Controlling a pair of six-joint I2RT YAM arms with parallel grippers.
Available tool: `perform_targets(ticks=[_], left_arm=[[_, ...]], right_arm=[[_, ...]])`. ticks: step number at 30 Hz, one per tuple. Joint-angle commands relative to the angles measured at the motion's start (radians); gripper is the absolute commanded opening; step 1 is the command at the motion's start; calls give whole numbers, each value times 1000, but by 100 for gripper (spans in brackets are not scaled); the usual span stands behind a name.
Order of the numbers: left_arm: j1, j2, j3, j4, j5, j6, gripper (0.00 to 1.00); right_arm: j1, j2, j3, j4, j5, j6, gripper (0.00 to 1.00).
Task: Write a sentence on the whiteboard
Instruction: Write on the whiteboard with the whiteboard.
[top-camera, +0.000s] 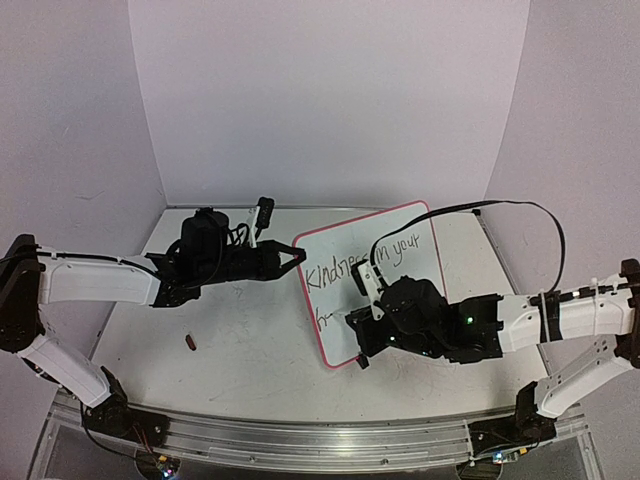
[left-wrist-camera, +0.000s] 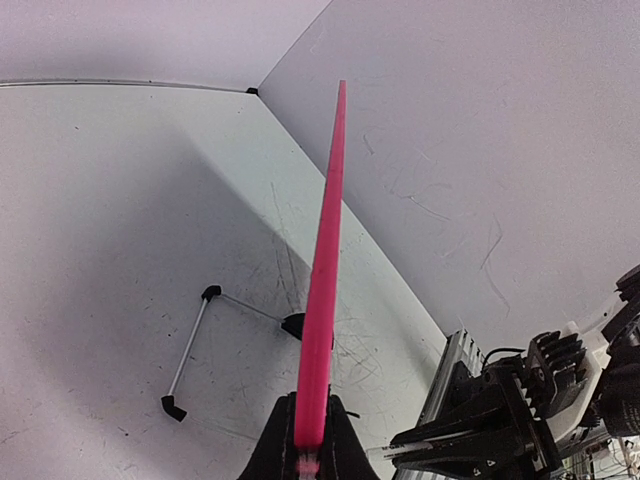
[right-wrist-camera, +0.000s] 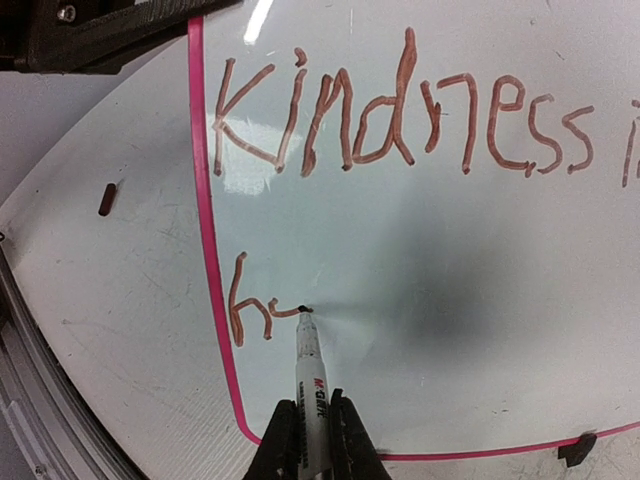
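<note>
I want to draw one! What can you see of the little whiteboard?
The whiteboard is a shiny white rectangle with a thin pink rim, rounded corners and a black clip on its edge. "Kindness in your" is written across it, with an "h" started below. The left gripper pinches its rim, and the pen tip touches it.

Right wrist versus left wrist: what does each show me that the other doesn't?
Only right wrist: the sentence, "Kindness" plus a started second line, and the marker tip touching it, held by the right fingers. Only left wrist: the whiteboard edge-on, pinched between the left fingers, plus a thin wire bar beside it. Both: the board's pink rim.
</note>
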Motion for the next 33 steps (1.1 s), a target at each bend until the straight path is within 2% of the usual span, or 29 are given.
perform_targets(ticks=[1,7,33], left_arm=[[-18,40,11,-37,6,0,0],[-18,48,20,-37,11,3,0],[-18,42,9,-37,10,3,0]], right_arm=[[-22,-8,24,1,58,-16,0],[-23,-22,22,49,8,-56,0],[-18,8,5,53,-66,-44,0]])
